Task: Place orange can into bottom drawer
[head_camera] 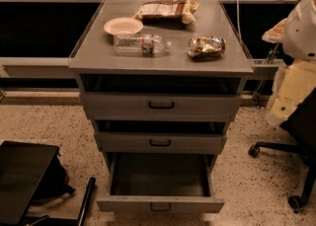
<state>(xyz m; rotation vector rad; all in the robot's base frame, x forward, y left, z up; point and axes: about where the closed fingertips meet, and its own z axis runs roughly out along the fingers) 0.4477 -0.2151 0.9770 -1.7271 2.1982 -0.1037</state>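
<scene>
On the floor at far left lies a black case (pixel 22 180), well apart from the work. On the counter (pixel 98 58), a pale plate (pixel 123 25) sits just behind a water bottle (pixel 140 44) lying on its side, and a snack bag (pixel 165 10) lies near the back edge.

The orange can (pixel 206 46) is on the counter's right half towards the front. It is tipped over on its side, with its long axis running roughly left to right along the front edge, and it stands apart from the bottle. Below it the two upper drawers (pixel 123 105) show dark gaps above their fronts. The bottom drawer (pixel 160 180) is pulled well out, so its mouth is already open to receive the can.

At the right edge stands the arm (pixel 302 30), folded and hanging beside the cabinet (it is the only arm there is). The tool (pixel 282 105) seems to be at its lower, cream-coloured end, above counter level and off the counter's right side. It is spread open. From there the can lies to the left and lower. My judgement is that the arm must reach leftward over the counter edge and come down. It would then close across the can's short width rather than along its length. A chair base (pixel 296 170) stands on the floor beneath.
</scene>
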